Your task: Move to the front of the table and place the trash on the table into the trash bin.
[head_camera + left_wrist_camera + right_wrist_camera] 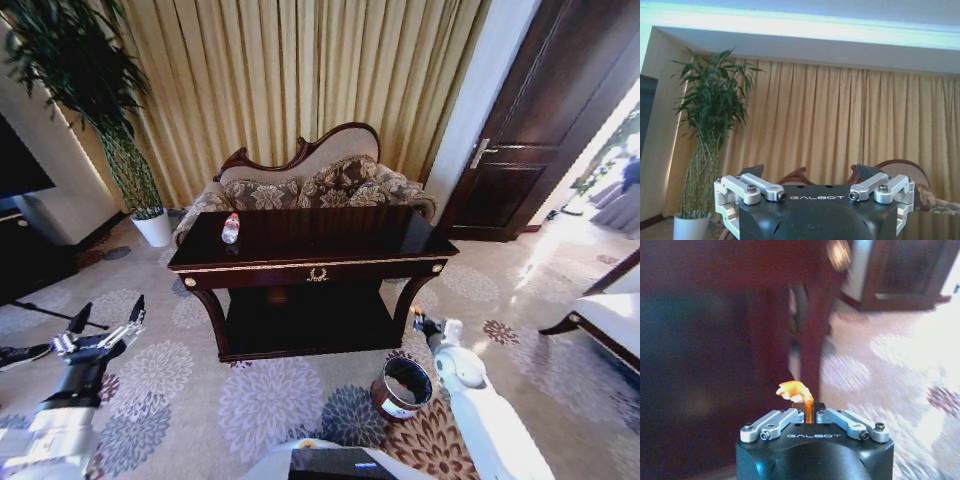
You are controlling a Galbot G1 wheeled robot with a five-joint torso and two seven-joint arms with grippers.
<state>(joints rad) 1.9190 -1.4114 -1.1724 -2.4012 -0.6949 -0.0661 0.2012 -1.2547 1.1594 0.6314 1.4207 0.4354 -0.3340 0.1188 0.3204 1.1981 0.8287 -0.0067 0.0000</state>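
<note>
At the far left of the head view the left gripper (110, 325) is held high over the flowered carpet (270, 400), well apart from the table, its fingers spread wide with nothing between them; the left wrist view shows those fingers (751, 171) parted against a potted plant (710, 130) and gold curtains (840, 125). Further right stands the dark glossy table (330, 240) with gold trim, and on its top near the left end a clear plastic bottle (231, 228) with a red cap stands upright. Right again, on the carpet just before the table's right front leg, sits the round brown trash bin (403, 388) with its shiny rim; its inside looks dark and what it holds cannot be told. Just beside and above the bin is the right gripper (422, 322); in the right wrist view its fingers are closed on a small orange scrap (796, 391), with the table leg (812, 335) close ahead.
</note>
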